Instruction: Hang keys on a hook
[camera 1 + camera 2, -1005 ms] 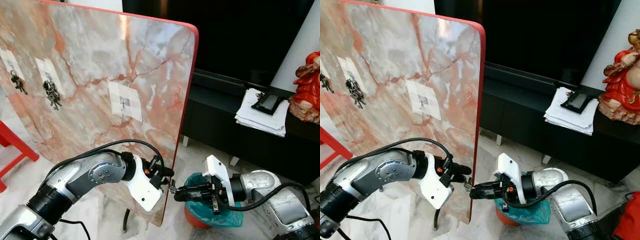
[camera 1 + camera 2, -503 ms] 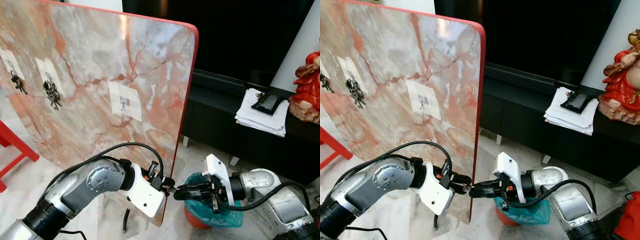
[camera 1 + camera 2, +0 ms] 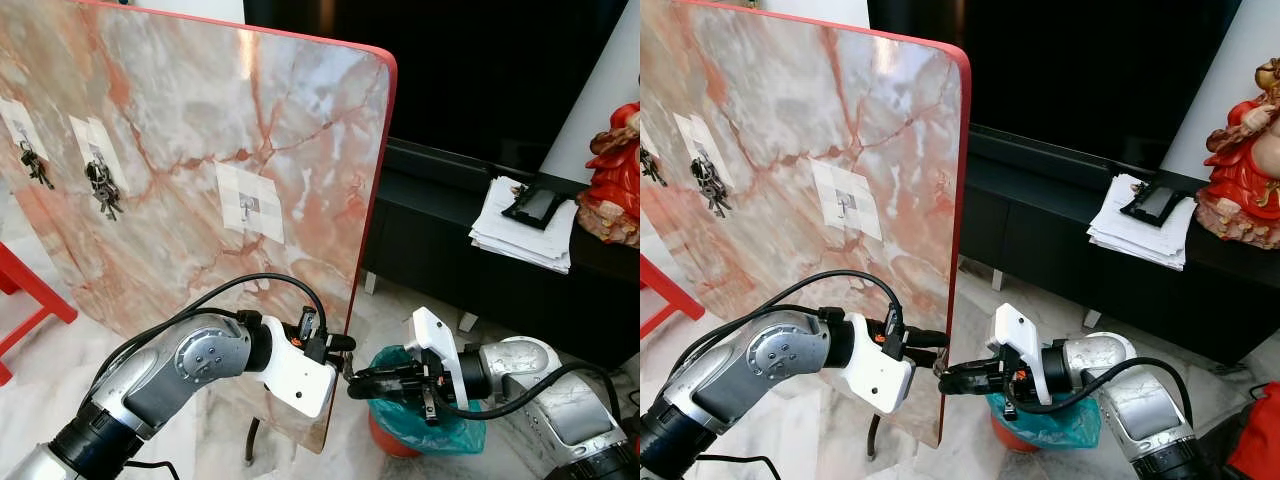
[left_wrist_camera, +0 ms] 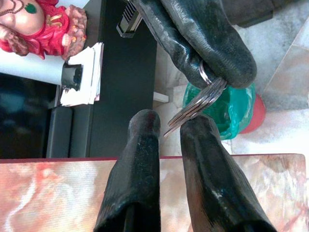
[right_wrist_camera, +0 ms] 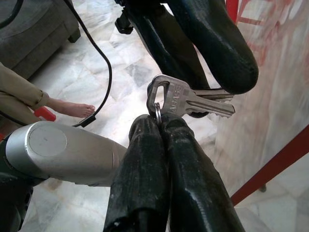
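At the far left a red stool (image 3: pixel 30 300) stands on the marble floor (image 3: pixel 40 360). A marble board (image 3: pixel 200 170) with a red rim leans upright, carrying three taped white patches. The two leftmost hooks each hold a key bunch (image 3: pixel 36 164) (image 3: pixel 104 190); the third hook (image 3: pixel 248 207), nearer the middle of the board, is bare.

Beside the board's right edge, the left claw (image 3: pixel 343 349) reaches out toward the right one. In the left wrist view its fingers (image 4: pixel 140 159) are parted, and the blades of the keys (image 4: pixel 193 107) lie in the gap between them, touching or just beside the inner faces; no firm grip is visible.

The keys (image 5: pixel 186 100) hang in the air between the two claws, low in front of the board's edge and well below the bare hook. The right claw (image 3: pixel 356 385) is closed on the key ring: in the right wrist view its fingertips (image 5: pixel 159 126) pinch the ring while the keys stick out toward the left fingers.

Beneath the right arm sits a red bin lined with a green bag (image 3: pixel 440 430). Farther right a dark cabinet (image 3: pixel 480 290) bears a paper stack (image 3: pixel 520 230) with a black object on top, and a red figurine (image 3: pixel 612 175). A person's bare foot (image 5: pixel 72 107) rests on the floor.
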`<state>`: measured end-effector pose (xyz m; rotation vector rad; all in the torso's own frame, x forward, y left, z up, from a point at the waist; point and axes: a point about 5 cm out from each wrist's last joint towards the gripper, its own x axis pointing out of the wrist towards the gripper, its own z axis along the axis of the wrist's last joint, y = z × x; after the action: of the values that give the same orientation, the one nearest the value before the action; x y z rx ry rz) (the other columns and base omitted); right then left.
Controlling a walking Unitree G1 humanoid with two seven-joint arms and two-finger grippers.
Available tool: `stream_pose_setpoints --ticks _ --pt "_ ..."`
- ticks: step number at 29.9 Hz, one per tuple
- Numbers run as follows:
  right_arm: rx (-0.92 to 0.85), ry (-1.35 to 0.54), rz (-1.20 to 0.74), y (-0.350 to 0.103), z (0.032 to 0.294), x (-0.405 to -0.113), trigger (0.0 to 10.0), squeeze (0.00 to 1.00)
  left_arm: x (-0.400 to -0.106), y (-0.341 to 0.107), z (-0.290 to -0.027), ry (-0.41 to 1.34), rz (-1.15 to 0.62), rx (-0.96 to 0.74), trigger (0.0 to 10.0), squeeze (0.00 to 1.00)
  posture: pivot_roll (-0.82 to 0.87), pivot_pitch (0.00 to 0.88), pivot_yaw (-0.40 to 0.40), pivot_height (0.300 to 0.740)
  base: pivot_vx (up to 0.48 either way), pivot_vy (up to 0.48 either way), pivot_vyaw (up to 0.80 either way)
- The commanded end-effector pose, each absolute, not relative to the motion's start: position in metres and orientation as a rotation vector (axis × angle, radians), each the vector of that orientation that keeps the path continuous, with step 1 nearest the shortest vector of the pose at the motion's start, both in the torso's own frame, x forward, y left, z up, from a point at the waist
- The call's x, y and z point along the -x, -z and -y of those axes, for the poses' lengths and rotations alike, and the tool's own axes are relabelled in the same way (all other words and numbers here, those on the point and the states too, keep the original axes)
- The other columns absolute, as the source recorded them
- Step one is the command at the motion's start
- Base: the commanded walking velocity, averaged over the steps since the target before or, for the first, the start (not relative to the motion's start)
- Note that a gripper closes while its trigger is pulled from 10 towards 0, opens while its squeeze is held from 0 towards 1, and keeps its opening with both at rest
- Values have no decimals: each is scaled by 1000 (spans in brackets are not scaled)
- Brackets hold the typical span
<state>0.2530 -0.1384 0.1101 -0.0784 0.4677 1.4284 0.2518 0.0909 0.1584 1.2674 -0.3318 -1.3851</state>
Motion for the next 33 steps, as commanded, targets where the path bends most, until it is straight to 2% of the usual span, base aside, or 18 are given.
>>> stream_pose_setpoints --ticks 1,18,22,33 --pt "104 -1428 -451 -114 139 -257 0 0 -250 -164 -92 1379 349 -1258 10000 0 16 7 -60 740 0 0 0" --pt "108 -1427 -454 -113 140 -257 0 0 -243 -164 -92 1456 339 -1229 10000 0 14 9 -60 740 0 0 0" --pt "111 -1428 -455 -113 140 -257 0 0 -241 -161 -97 1493 310 -1288 10000 0 15 8 -59 740 0 0 0" --pt "115 -1430 -456 -113 140 -257 0 0 -245 -166 -93 1445 361 -1282 10000 0 15 8 -60 740 0 0 0"
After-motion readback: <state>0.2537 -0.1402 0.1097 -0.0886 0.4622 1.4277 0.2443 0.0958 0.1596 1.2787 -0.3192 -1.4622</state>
